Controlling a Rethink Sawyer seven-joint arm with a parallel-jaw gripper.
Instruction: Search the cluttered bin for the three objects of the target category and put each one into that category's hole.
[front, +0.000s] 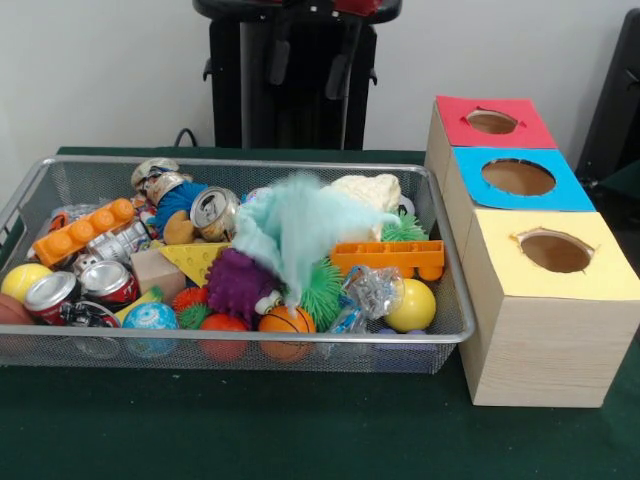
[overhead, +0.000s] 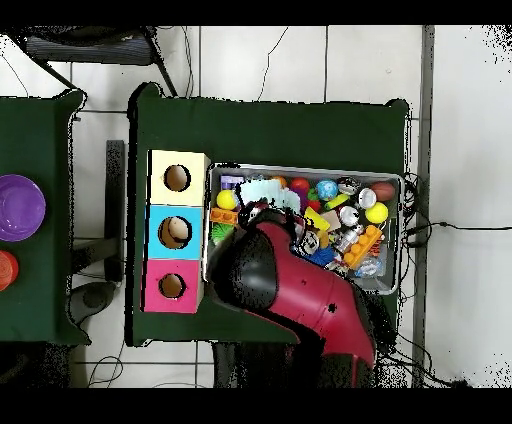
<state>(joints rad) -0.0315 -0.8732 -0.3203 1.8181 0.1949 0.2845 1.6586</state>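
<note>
Bin: the cluttered bin (front: 240, 166) (overhead: 394, 180) — a silver wire-mesh basket with a thick rim — sat on the green table (front: 300, 430) (overhead: 270, 120), just beside the row of boxes, at their 9 o'clock in the front view.
Contents: heaped toys; a pale teal cloth lay on top near the middle, a purple fuzzy ball (front: 238, 283) at its 7 o'clock, a basketball (front: 284, 322) against the near wall, a yellow ball (front: 412, 305) toward 4 o'clock, soda cans (front: 80, 290) at the 9 o'clock end.
Boxes: three wooden boxes in a line, each with a round hole on top — yellow-topped box (front: 545, 255) (overhead: 178, 178) nearest the front camera, blue-topped box (front: 520, 178) (overhead: 175, 232) in the middle, red-topped box (front: 493, 122) (overhead: 172, 286) farthest.
Arm: seen from overhead, the red and black arm (overhead: 300, 290) reached from 6 o'clock over the bin's box-side half.
Gripper: hidden beneath the arm overhead but visible at the top of the front view; the fingers were released.
</note>
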